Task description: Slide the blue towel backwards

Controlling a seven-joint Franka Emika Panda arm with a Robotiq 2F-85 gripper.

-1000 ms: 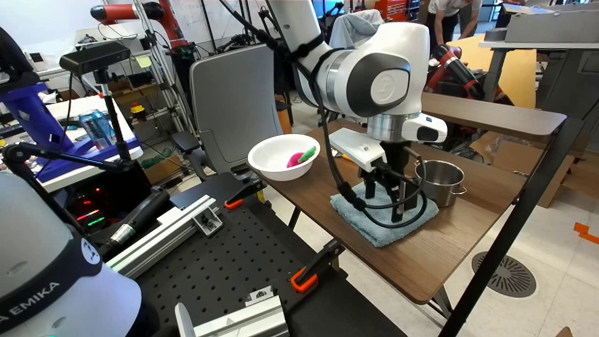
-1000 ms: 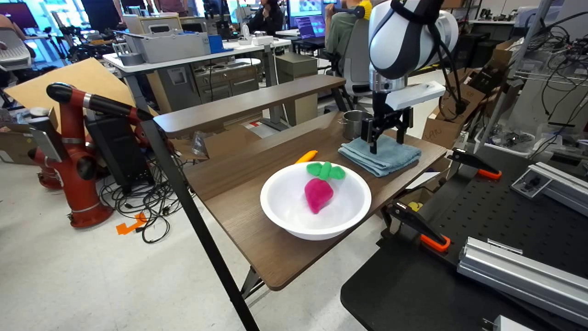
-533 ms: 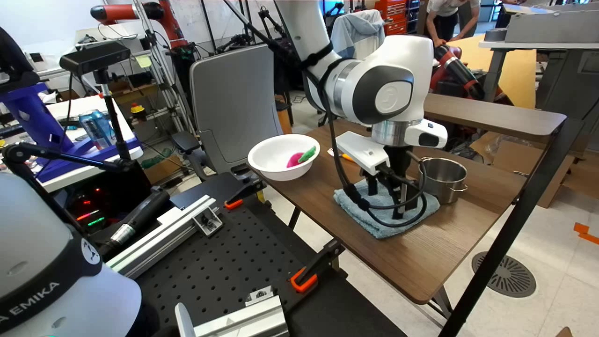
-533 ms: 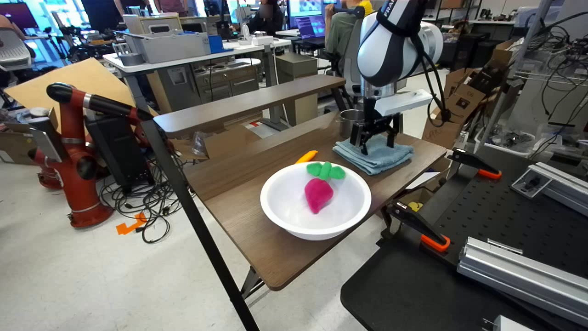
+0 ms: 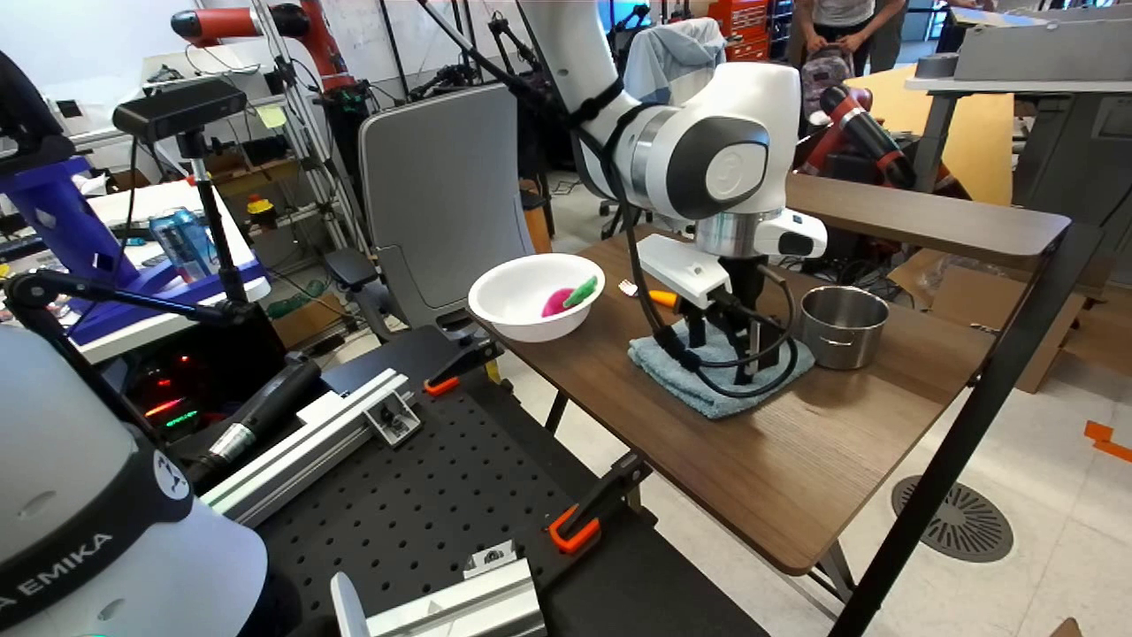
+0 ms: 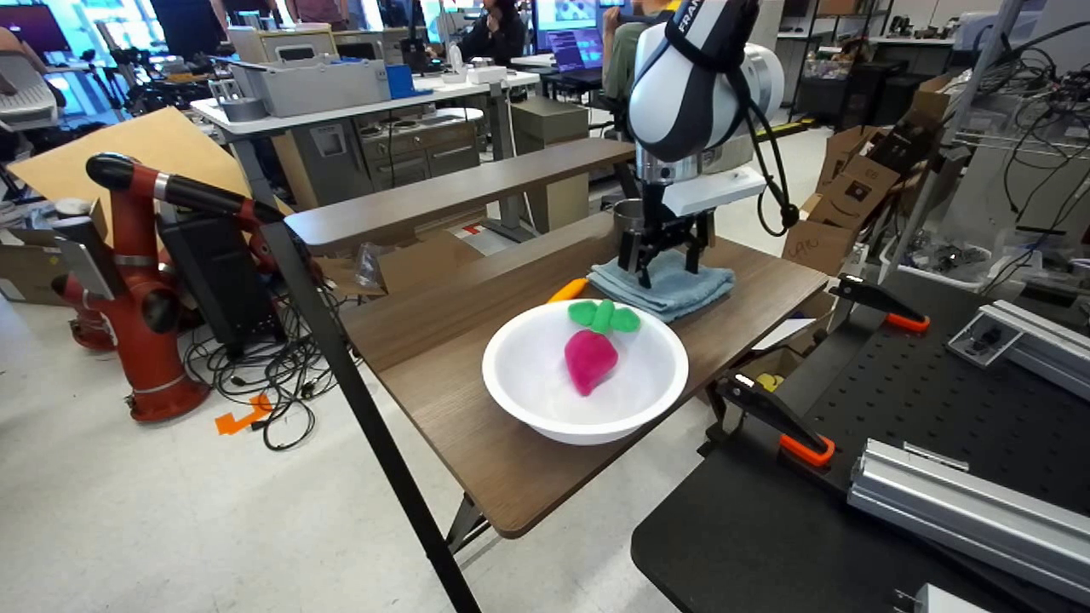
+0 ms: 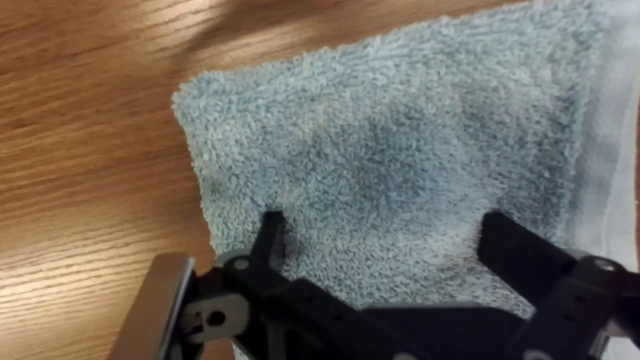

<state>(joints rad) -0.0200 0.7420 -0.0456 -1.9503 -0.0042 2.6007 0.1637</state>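
The blue towel [image 5: 699, 396] lies folded and flat on the brown table. It also shows in an exterior view [image 6: 681, 298] and fills most of the wrist view [image 7: 380, 145]. My gripper [image 5: 721, 358] points straight down onto the towel, and shows there in an exterior view too [image 6: 668, 274]. In the wrist view the two fingers [image 7: 382, 220] stand wide apart with their tips at the towel's top surface. No cloth is visibly pinched between them. The towel's part under the gripper body is hidden.
A steel pot [image 5: 845, 329] stands right beside the towel, close or touching. A white bowl [image 6: 511, 375] with a pink and green plush sits on the table [image 6: 477, 451]. An orange-handled utensil [image 5: 663, 298] lies near the towel. A raised shelf [image 5: 920, 217] runs along the table's far side.
Gripper and towel have moved together across the table, away from its near corner and nearer the bowl and orange utensil. The pot has shifted and turned too. The fingers stay apart.
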